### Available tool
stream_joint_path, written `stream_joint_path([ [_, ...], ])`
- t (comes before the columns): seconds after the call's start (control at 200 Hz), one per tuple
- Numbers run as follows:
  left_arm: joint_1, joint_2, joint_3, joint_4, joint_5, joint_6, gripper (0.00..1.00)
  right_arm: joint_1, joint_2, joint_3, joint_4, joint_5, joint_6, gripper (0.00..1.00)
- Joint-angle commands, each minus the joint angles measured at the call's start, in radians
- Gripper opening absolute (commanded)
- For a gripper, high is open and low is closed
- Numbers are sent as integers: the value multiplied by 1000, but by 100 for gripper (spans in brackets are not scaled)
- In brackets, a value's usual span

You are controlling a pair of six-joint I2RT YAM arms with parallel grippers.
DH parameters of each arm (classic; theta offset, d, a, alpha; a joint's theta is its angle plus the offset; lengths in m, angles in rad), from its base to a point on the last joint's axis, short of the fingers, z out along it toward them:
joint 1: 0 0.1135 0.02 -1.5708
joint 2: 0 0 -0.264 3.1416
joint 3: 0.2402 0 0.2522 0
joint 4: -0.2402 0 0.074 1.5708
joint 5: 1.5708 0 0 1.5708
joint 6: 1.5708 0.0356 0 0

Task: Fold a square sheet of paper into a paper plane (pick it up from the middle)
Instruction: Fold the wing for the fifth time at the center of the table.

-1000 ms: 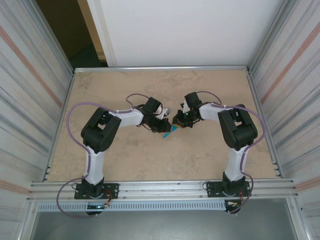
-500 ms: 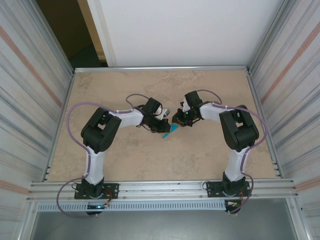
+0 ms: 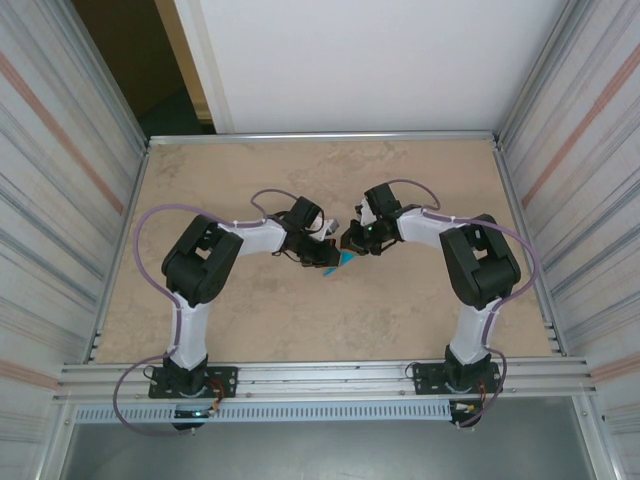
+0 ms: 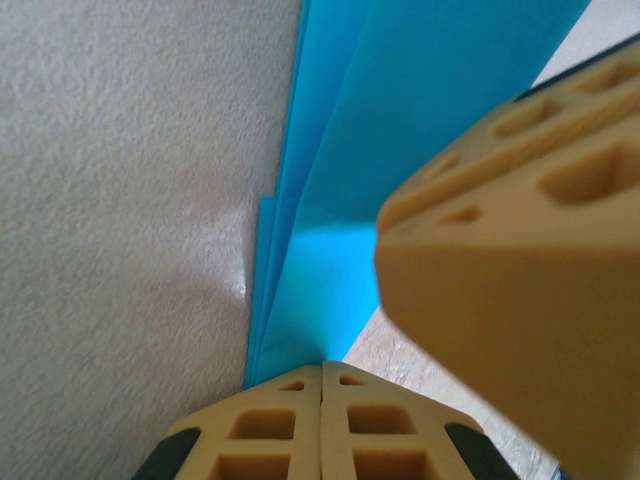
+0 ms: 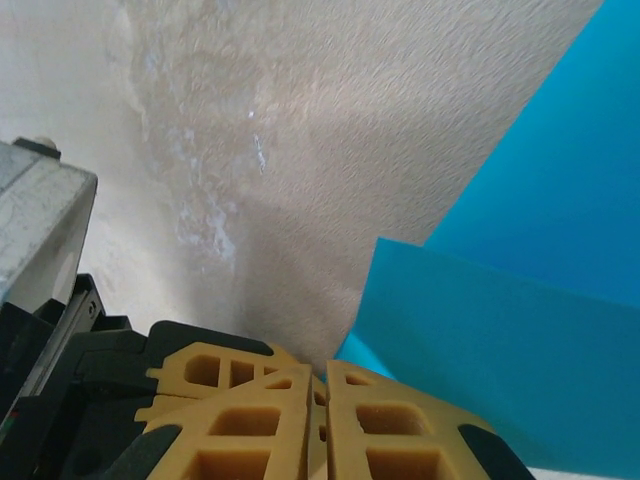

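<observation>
As left gripper (image 4: 321, 368) and right gripper (image 5: 318, 375) pinch it, folded paper (image 4: 420, 120) lies between.

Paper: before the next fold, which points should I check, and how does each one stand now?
1. Left tool shut on paper: ok.
2. Right tool shut on the paper's corner: ok.
3. Paper folded in layers: ok, several edges show in the left wrist view.
4. Room between the tools: not ok, the right tool's finger crowds the left tool.
5. Paper lifted off the table: cannot tell.
6. Crease straight and even: cannot tell.
</observation>
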Motion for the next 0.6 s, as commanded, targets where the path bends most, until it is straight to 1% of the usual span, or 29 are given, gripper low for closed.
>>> stream_joint_path([
  [0.0,-6,9,-19,-3,-21,-5,7,9,27,8,-41,15,-11,10],
  [0.596,-6,-18,-31,3,-18,-15,6,-1,119,24,-83,65,-30,6],
])
